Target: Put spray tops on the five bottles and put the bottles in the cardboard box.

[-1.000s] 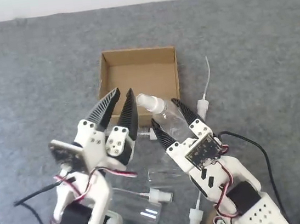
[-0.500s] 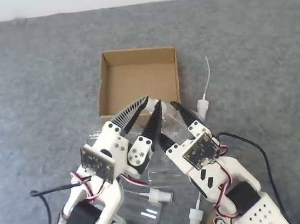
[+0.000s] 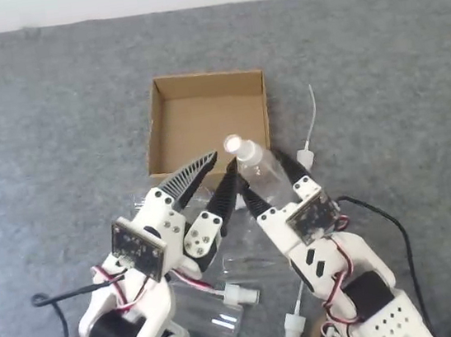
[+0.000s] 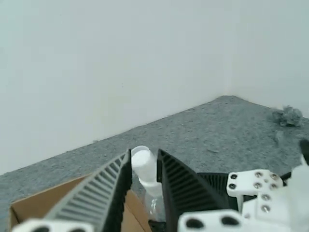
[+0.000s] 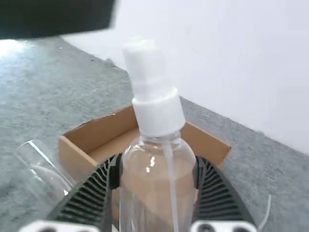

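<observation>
A grey, carpet-like table surface point(image 3: 52, 116) spreads under everything. On it, far from the arm bases, sits an open-topped brown cardboard box point(image 3: 202, 113). The left arm's white gripper with ribbed black fingers point(image 3: 223, 160) reaches up to the box's near wall. Its jaws are slightly spread, and in the left wrist view the bottle's top sits in the gap between the tips. I cannot tell whether they touch it. Beside it, the right arm's matching gripper point(image 3: 262, 172) is pinched around the body of a clear plastic bottle point(image 5: 154, 174). The bottle is held tilted, with its neck toward the box. A white spray top point(image 3: 233, 144) is already on that neck, and it hangs over the box's near right corner. Another clear plastic bottle point(image 3: 201, 309) lies on its side between the two arm bases, with a white spray head point(image 3: 240, 294) at its end; I cannot tell whether that head is seated. A further clear bottle point(image 3: 246, 259) lies on the table beneath the two grippers. A loose white spray top with a long thin dip tube point(image 3: 305, 156) lies just right of the box, its tube running away from the arms. A second loose white spray top point(image 3: 292, 327) lies by the right arm's base.
</observation>
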Robot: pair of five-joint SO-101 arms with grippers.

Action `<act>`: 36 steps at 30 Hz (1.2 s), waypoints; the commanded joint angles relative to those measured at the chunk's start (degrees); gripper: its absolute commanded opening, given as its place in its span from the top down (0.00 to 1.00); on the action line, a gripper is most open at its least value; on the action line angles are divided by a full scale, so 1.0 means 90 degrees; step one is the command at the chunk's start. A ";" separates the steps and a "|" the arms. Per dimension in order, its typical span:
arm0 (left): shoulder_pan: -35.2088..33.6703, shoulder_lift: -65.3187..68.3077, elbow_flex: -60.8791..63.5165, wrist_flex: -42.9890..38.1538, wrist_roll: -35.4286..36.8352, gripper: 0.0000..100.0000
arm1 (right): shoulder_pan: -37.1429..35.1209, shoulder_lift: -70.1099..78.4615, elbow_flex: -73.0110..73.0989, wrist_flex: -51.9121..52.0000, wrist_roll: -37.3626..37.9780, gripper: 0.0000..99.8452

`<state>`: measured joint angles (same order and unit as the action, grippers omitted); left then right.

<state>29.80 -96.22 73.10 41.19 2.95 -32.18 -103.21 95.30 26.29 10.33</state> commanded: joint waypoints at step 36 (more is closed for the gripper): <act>-0.1377 -0.0088 0.0073 0.1543 0.1084 0.74 | 0.0952 -0.0083 -0.1866 0.0689 -0.0879 0.93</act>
<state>17.05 -96.22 74.24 54.73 11.82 -24.00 -103.21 84.84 32.26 3.12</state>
